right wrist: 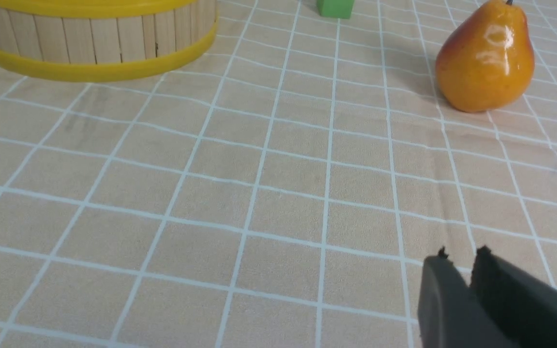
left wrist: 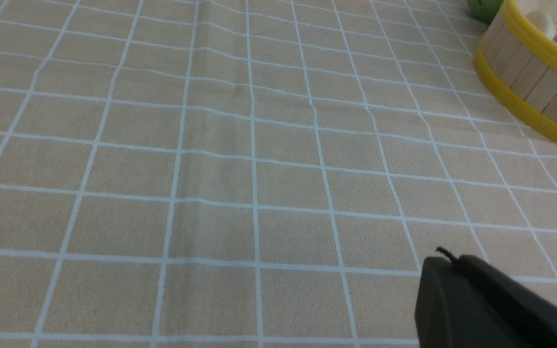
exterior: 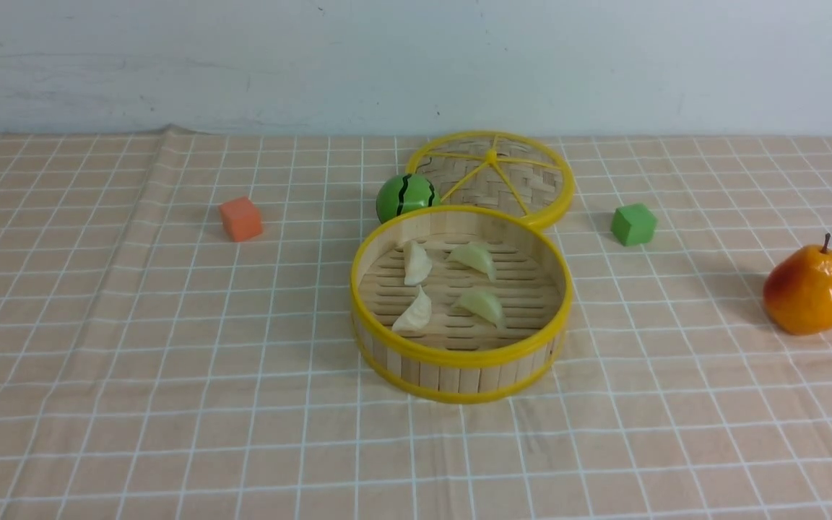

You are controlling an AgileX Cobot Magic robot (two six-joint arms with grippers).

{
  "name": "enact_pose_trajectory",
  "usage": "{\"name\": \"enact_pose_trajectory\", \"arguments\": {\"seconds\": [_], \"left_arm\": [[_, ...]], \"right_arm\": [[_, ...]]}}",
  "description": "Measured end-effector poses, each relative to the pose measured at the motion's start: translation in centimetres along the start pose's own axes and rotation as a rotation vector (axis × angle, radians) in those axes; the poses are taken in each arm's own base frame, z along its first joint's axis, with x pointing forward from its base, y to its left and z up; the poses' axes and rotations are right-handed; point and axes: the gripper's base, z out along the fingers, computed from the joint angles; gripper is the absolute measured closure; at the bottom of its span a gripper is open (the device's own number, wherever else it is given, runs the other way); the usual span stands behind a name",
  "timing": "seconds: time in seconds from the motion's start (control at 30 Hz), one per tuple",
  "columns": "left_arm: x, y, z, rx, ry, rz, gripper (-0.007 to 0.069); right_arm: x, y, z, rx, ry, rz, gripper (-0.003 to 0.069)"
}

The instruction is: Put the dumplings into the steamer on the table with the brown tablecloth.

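In the front view the steamer (exterior: pixel 459 361) sits just right of centre on the brown tablecloth (exterior: pixel 134 361), which covers the whole table (exterior: pixel 676 448), and all four dumplings (exterior: pixel 416 263) lie on its slatted floor: two paler ones toward the left side, two faintly green ones toward the right, none touching another. Behind it, upper centre of the frame, the flat woven lid (exterior: pixel 524 188) lies on the cloth with a green striped ball (exterior: pixel 405 196) at its left edge. An orange cube (exterior: pixel 240 219) rests left of centre, a green cube (exterior: pixel 633 224) right of centre, and a pear (exterior: pixel 807 289) stands upright at the far right. Neither arm shows in the front view. In the lower right of its wrist view the left gripper (left wrist: pixel 445 261) hangs over bare cloth with its jaws pressed together and empty; the right gripper (right wrist: pixel 460 258) shows a narrow gap between its tips and holds nothing
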Motion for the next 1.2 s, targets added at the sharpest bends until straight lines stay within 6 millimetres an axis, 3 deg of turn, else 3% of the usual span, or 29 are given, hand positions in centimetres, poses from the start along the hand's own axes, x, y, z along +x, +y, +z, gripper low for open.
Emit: {"name": "enact_pose_trajectory", "arguments": {"seconds": [1.2], "left_arm": [[0.01, -0.02, 0.00, 0.002, 0.001, -0.005, 0.0638]], "right_arm": [[0.00, 0.00, 0.00, 0.000, 0.000, -0.001, 0.0522]]}}
